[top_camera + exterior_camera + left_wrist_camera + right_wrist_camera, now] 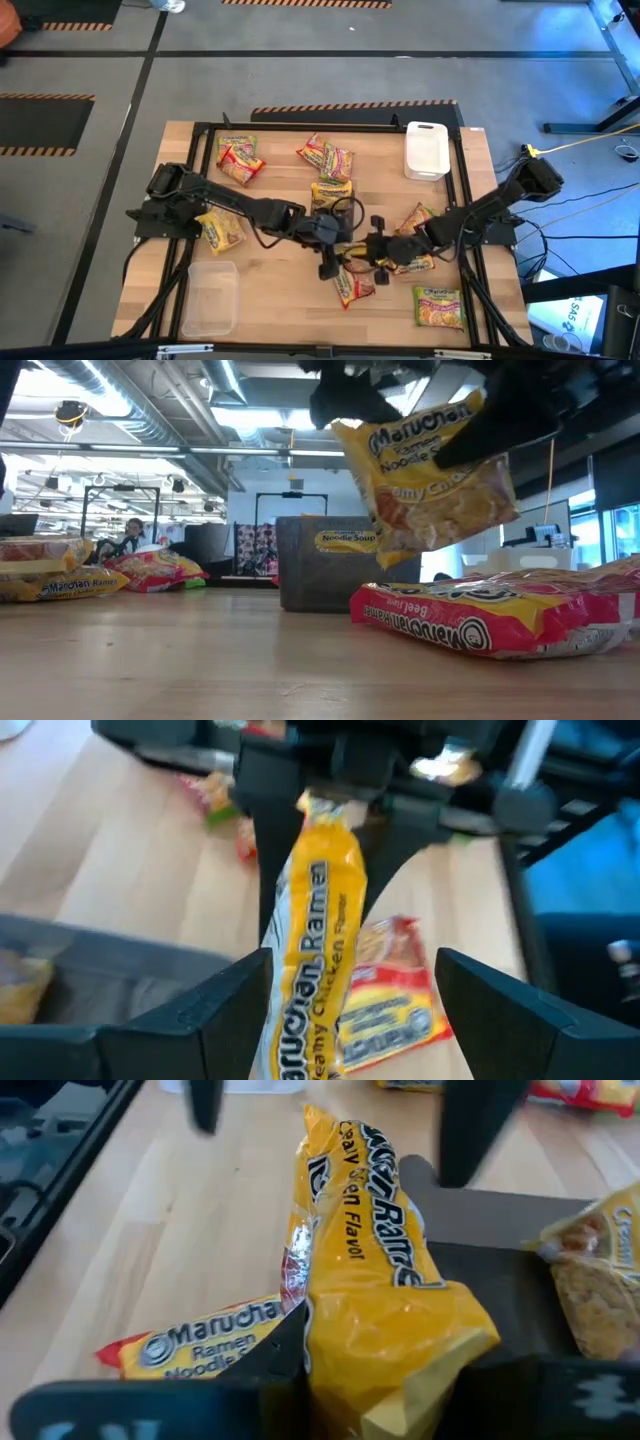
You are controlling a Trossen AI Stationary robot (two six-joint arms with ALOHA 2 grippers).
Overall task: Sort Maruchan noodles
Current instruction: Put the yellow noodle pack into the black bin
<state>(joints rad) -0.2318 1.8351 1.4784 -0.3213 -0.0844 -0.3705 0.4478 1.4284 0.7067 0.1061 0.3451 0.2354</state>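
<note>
Above the red packet (pixel 500 622), right gripper (pixel 380 1380) pinches yellow packet (pixel 430 470) aloft; left gripper (pixel 350 990) gapes around its far end, gap seen in both wrist views.

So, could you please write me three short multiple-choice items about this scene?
1. Where is the yellow packet?
A. in the air between both grippers
B. in a tray
C. on the floor

2. What colour is the packet lying flat below it?
A. green
B. red
C. blue

3. How is the left gripper?
A. shut on a tray
B. shut on nothing
C. open

Answers:
1 A: the yellow packet hangs above the table.
2 B: the red packet lies there.
3 C: the left gripper has its fingers apart beside the packet, which the right gripper pinches.
</note>
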